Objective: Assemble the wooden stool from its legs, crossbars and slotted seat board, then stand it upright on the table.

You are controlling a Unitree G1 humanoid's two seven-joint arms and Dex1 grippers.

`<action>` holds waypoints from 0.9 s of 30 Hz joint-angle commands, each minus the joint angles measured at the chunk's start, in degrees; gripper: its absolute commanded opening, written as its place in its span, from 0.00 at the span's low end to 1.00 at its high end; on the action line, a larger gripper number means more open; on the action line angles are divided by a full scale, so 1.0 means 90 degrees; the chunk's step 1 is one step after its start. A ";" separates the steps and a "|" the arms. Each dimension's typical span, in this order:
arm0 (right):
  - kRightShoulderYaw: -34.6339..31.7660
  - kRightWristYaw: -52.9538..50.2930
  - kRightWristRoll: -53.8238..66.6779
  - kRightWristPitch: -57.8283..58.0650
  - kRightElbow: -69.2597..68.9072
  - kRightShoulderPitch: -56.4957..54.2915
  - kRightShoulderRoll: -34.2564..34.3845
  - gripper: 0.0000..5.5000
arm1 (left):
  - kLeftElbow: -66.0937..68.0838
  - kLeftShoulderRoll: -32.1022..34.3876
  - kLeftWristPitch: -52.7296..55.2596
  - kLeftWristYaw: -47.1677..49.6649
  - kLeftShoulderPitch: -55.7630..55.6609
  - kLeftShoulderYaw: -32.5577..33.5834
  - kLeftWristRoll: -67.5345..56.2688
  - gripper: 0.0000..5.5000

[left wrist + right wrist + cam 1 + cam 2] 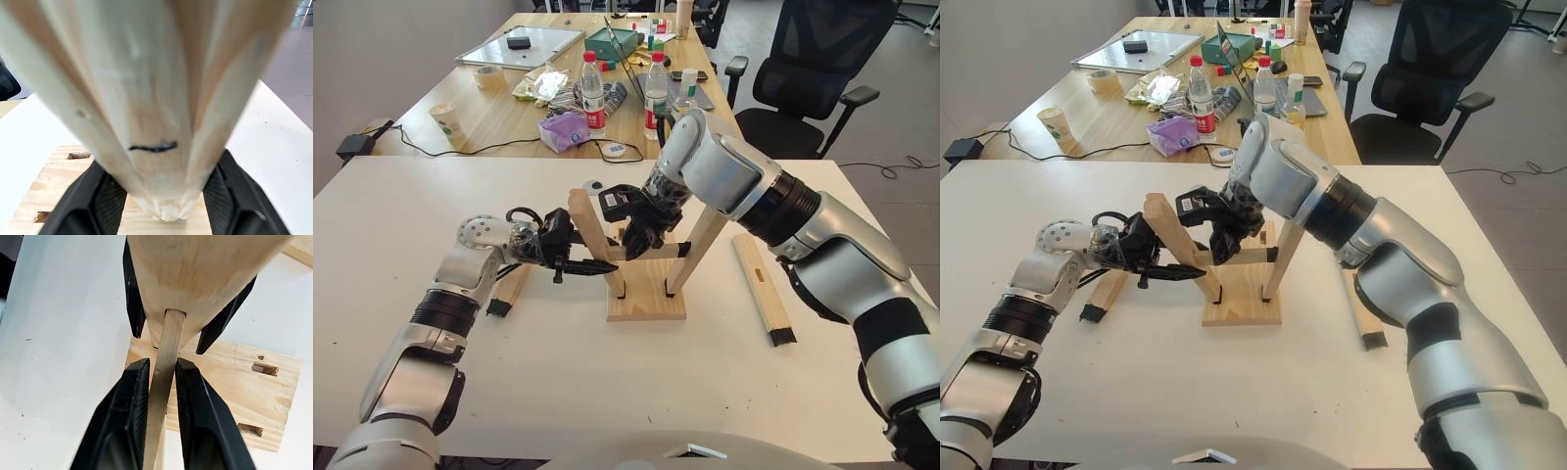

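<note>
At ctr of the white surface the slotted seat board lies flat, w/ two legs standing in its slots, both tilted. The left leg leans toward the robot's left and the right leg toward its right, so they spread apart at the top. A thin flat-sided crossbar runs btwn them, roughly level, partway up.

The left gripper comes in from the left, low over the surface, and is clamped on the left leg near its lower end. In the left wrist view its black fingers sit one on each side of the wood, pads against it. The board and two open slots show just beneath.

The right gripper reaches down from above and holds the crossbar close to the left leg. In the right wrist view its fingers are narrow, pinching the rod on both sides. Just past them the rod end enters a hole in that leg.

Two spare legs lie flat on the surface. One is off to the right of the board, well apart from it; the other is on the left, partly under the left arm.

Behind, a wooden desk carries bottles, a paper cup and other clutter. A black office chair stands beside it.
</note>
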 commanded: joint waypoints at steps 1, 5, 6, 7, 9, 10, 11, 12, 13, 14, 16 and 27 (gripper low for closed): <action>-0.0637 0.0049 0.0393 0.0267 -0.0633 0.0008 -0.0053 0.20 | 0.0545 -0.0445 0.0039 0.0514 0.1425 -0.2175 0.2500 0.37; -0.1032 0.0007 0.0489 0.0299 -0.0509 -0.0248 -0.0118 0.32 | 0.0735 -0.0422 -0.0042 0.0569 0.1219 -0.2215 0.2461 0.37; -0.1102 0.0019 0.0501 0.0287 -0.0505 -0.0295 -0.0144 0.36 | 0.0760 -0.0410 -0.0051 0.0575 0.1183 -0.2233 0.2438 0.37; -0.1153 0.0018 0.0495 0.0267 -0.0485 -0.0325 -0.0160 0.40 | 0.0798 -0.0409 -0.0063 0.0578 0.1150 -0.2242 0.2420 0.37; -0.1307 0.0009 0.0442 0.0172 -0.0351 -0.0421 -0.0239 0.46 | 0.0877 -0.0415 -0.0091 0.0584 0.1083 -0.2249 0.2403 0.37; -0.1419 -0.0002 0.0429 0.0110 -0.0226 -0.0501 -0.0290 0.51 | 0.0894 -0.0415 -0.0098 0.0591 0.1060 -0.2253 0.2392 0.37; -0.1606 -0.0078 0.0421 0.0023 0.0003 -0.0635 -0.0343 0.54 | 0.0886 -0.0419 -0.0088 0.0636 0.1038 -0.2227 0.2355 0.37; -0.1854 -0.0237 0.0413 -0.0079 0.0342 -0.0803 -0.0363 0.59 | 0.0879 -0.0428 -0.0058 0.0694 0.1007 -0.2181 0.2300 0.37; -0.2177 -0.0524 0.0407 -0.0233 0.0849 -0.1020 -0.0366 0.63 | 0.0878 -0.0464 0.0011 0.0801 0.0936 -0.2053 0.2173 0.37; -0.2509 -0.0844 0.0419 -0.0367 0.1354 -0.1207 -0.0402 0.66 | 0.0878 -0.0508 0.0113 0.0887 0.0814 -0.1894 0.1997 0.37; -0.2973 -0.1275 0.0497 -0.0559 0.2012 -0.1389 -0.0523 0.74 | 0.0837 -0.0516 0.0308 0.0910 0.0583 -0.1683 0.1688 0.37; -0.5499 -0.3393 0.1460 -0.0117 0.2100 -0.0300 -0.0880 0.83 | 0.1244 -0.0555 0.1115 -0.0131 -0.0842 -0.0775 0.1159 0.64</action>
